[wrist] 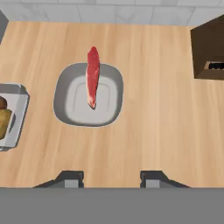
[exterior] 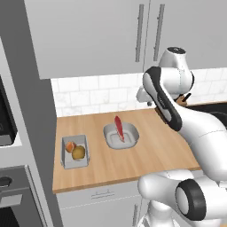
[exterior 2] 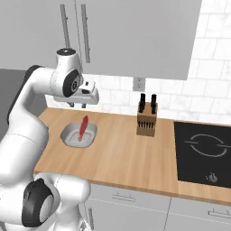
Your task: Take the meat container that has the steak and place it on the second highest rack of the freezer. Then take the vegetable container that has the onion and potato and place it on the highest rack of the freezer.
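Near the counter's [exterior: 146, 155] left edge, toward the front, sits the tray [exterior: 75, 152] with the onion [exterior: 70, 146] and potato [exterior: 79, 152] side by side in it, touching; in the hand view only its right end [wrist: 13, 114] shows, with the potato [wrist: 4, 122] at the frame's edge. Just right of it, apart from it, is the bowl [exterior: 121, 135], a rounded grey dish nearer the counter's middle. The steak [exterior: 119, 127] stands on edge in it, leaning against the back rim and poking above it. The same bowl [exterior 2: 79, 134] and steak [exterior 2: 83, 127] show in the right base view near the counter's left end, and from above in the hand view the steak [wrist: 92, 77] lies across the bowl's [wrist: 70, 105] back rim.

The gripper [exterior 2: 77, 105] hangs above the counter, high over the bowl's front right side, well out from the tiled wall, touching nothing. Its fingers [wrist: 70, 178] are parted with bare wood between them and grip nothing; the gripper [wrist: 111, 179] looks straight down on the counter in front of the bowl.

Further right, by the back edge, stands the knife block [exterior 2: 146, 121] with dark handles up. It may be the brown shape [exterior: 181, 101] behind the arm in the left base view, but that is mostly hidden. The cooktop [exterior 2: 203, 153] fills the counter's right end.
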Robot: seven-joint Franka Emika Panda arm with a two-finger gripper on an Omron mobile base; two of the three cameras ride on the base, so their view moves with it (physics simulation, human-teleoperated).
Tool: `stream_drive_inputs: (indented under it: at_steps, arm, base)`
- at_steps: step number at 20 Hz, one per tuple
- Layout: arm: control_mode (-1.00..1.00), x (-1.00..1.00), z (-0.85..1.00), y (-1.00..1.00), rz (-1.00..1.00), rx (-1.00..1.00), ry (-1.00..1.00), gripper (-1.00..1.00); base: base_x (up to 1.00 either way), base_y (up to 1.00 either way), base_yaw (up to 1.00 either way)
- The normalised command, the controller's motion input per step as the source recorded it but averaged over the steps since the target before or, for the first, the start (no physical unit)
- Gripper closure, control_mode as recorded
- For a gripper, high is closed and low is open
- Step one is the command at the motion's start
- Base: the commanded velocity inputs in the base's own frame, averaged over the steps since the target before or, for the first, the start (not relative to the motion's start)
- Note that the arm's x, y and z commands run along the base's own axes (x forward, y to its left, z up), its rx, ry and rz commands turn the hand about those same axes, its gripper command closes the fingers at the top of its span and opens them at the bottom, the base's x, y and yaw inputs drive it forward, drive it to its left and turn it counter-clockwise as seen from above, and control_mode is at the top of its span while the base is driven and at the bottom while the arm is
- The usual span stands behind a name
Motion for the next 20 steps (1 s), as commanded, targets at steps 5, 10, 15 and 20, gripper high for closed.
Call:
stream_drive_inputs:
  at_steps: [5,10,15,20]
  arm:
    - [-1.00,-0.25,-0.24,0.04,0.00,-0.04,0.11,-1.00]
    - [-1.00,-0.36,-0.80,0.31,-0.09,0.15,0.34,-1.00]
    - [-1.00,0.12,-1.00,0.51,-0.35,0.14,0.19,-1.00]
    - [-1.00,0.35,-0.67,-0.05,-0.30,0.15,0.05,-1.00]
  base:
    - [0.00,0.00,0.00]
    - [0.00,0.00,0.00]
    - [0.00,0.00,0.00]
    - [0.00,0.00,0.00]
